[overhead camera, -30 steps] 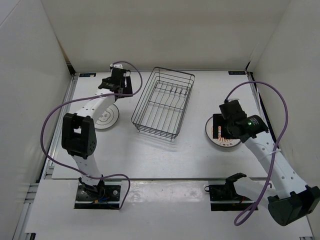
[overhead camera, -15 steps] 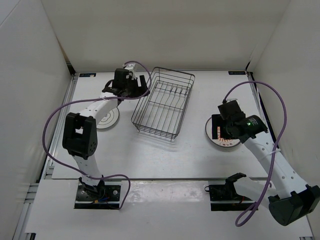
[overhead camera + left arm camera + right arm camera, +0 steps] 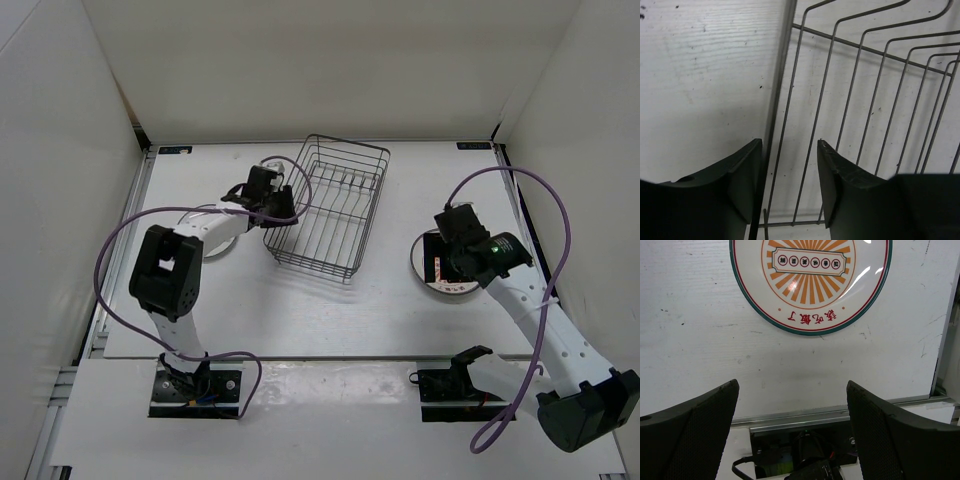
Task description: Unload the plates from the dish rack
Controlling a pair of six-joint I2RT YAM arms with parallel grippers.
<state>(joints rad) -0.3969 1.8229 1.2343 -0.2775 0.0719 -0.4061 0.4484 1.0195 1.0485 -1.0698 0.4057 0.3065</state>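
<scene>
The dark wire dish rack (image 3: 330,205) stands mid-table with no plate showing inside it. My left gripper (image 3: 281,205) is at its left rim. In the left wrist view the gripper (image 3: 790,165) has its jaws half-narrowed either side of the rack's rim wire (image 3: 774,115), with a gap still showing. An orange sunburst plate (image 3: 441,286) lies flat on the right. My right gripper (image 3: 446,256) hovers over it, wide open and holding nothing. The plate (image 3: 810,280) fills the top of the right wrist view. Another plate (image 3: 217,248) lies left, mostly under my left arm.
White walls close in the table on the left, back and right. The near table edge has a metal rail (image 3: 830,415) with the right arm's base mount (image 3: 455,380) in front of it. Purple cables (image 3: 555,215) loop over both arms.
My left arm has swung from the back left to the rack's left rim, and its jaws have narrowed from wide open. The right arm has barely moved.
</scene>
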